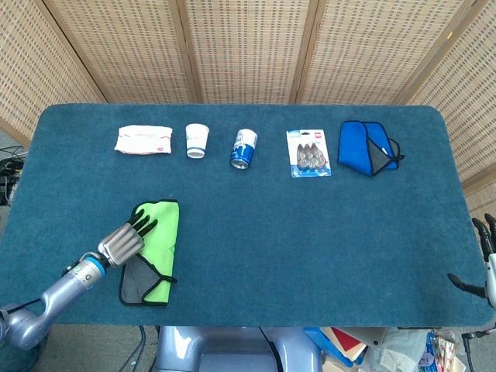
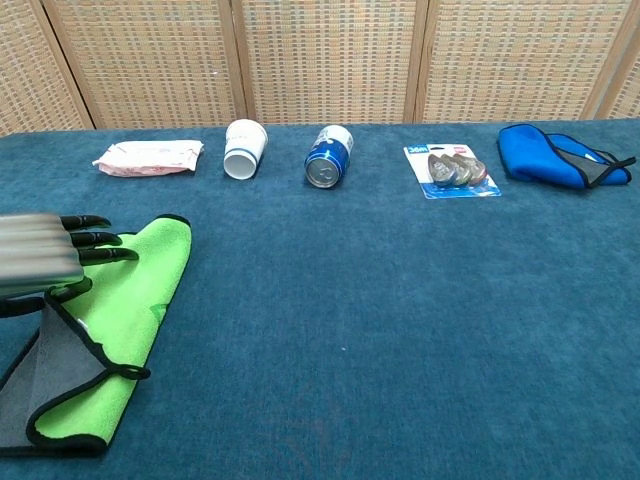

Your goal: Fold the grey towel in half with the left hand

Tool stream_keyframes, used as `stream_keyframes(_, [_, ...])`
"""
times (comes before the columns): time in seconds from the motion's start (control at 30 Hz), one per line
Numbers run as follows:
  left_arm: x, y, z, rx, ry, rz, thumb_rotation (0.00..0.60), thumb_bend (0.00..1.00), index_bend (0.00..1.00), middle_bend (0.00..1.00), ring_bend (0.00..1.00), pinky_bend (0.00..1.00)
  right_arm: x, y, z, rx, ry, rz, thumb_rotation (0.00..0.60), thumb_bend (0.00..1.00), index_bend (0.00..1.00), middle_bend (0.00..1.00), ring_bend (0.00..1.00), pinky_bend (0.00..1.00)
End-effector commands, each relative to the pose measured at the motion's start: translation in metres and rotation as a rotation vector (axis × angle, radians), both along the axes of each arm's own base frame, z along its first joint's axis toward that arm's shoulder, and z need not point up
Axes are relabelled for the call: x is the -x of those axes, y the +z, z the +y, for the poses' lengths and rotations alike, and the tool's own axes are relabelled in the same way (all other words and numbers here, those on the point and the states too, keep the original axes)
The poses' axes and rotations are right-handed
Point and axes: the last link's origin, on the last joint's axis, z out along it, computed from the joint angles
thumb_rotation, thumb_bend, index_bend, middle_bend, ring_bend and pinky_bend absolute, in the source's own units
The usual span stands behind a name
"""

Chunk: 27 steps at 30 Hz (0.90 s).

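- Table (image 1: 256,232): blue-carpeted, wide. All your work sits at its near-left corner; a row of other things runs along the far edge.
- Towel (image 1: 161,232): lies near the left front edge, one face lime green, the other grey. The green face covers most of it. A grey flap (image 1: 139,277) shows at the near-left corner, peeled back as a triangle with black piping. Judged from that, the fold is partway or already laid over; you cannot tell which from here.
- Left hand (image 1: 124,242): rests over the towel's left edge, palm down, dark fingers (image 2: 95,238) stretched flat onto the green cloth. In the chest view the fingers lie straight and slightly apart, and nothing sits pinched between them. Thumb shows below the hand, at the grey flap's tip, so a grip there cannot be ruled out.
- Right hand (image 1: 487,260): parked at the table's right edge, well apart from the towel, fingers loosely spread, holding nothing.
- Step in hand, as judged: pressing or releasing at the fold line.
- Next move calls for: check that the edges line up, then deal with the turned-back grey corner, which spoils a clean half. Lift slowly; the cloth may drag with the fingers.
- Far row, untouched: tissue pack (image 1: 143,139), paper cup (image 1: 197,140), blue can (image 1: 244,148), blister pack (image 1: 308,153), blue cloth (image 1: 368,146).
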Motion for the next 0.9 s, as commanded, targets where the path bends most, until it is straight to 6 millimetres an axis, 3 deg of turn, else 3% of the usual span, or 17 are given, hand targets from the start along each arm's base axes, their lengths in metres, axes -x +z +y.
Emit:
stream_keyframes(0.03, [0.001,0.001,-0.001,0.003,0.008,-0.006,0.6,0.46,0.1,0.0,0.0,0.0,0.0,0.0,0.0,0.0,0.0,0.0,0.6,0.0,0.0,0.0,0.0,0.0])
stream_keyframes(0.07, [0.001,0.002,-0.002,0.005,0.017,-0.013,0.6,0.41,0.02,0.0,0.0,0.0,0.0,0.0,0.0,0.001,0.001,0.0,0.6,0.0,0.0,0.0,0.0,0.0])
stream_keyframes(0.17, [0.001,0.006,-0.004,0.011,0.033,-0.037,0.6,0.29,0.0,0.0,0.0,0.0,0.0,0.0,0.0,0.001,0.002,-0.001,0.6,0.0,0.0,0.0,0.0,0.0])
stream_keyframes(0.33, [-0.006,0.022,-0.009,0.02,0.054,-0.105,0.6,0.27,0.0,0.0,0.0,0.0,-0.001,0.0,0.001,0.0,0.006,-0.002,0.6,0.0,0.0,0.0,0.0,0.0])
stream_keyframes(0.47, [-0.024,0.033,-0.017,0.045,0.065,-0.202,0.6,0.28,0.0,0.0,0.0,0.0,-0.002,0.0,0.001,-0.001,0.008,-0.004,0.6,0.0,0.0,0.0,0.0,0.0])
stream_keyframes(0.63, [-0.055,0.03,-0.031,0.147,0.097,-0.292,0.6,0.29,0.14,0.0,0.0,0.0,-0.002,0.0,0.001,-0.001,0.009,-0.004,0.6,0.0,0.0,0.0,0.0,0.0])
stream_keyframes(0.9, [-0.075,0.003,-0.038,0.257,0.146,-0.261,0.6,0.29,0.31,0.0,0.0,0.0,0.0,0.002,0.002,0.006,0.005,-0.008,0.6,0.0,0.0,0.0,0.0,0.0])
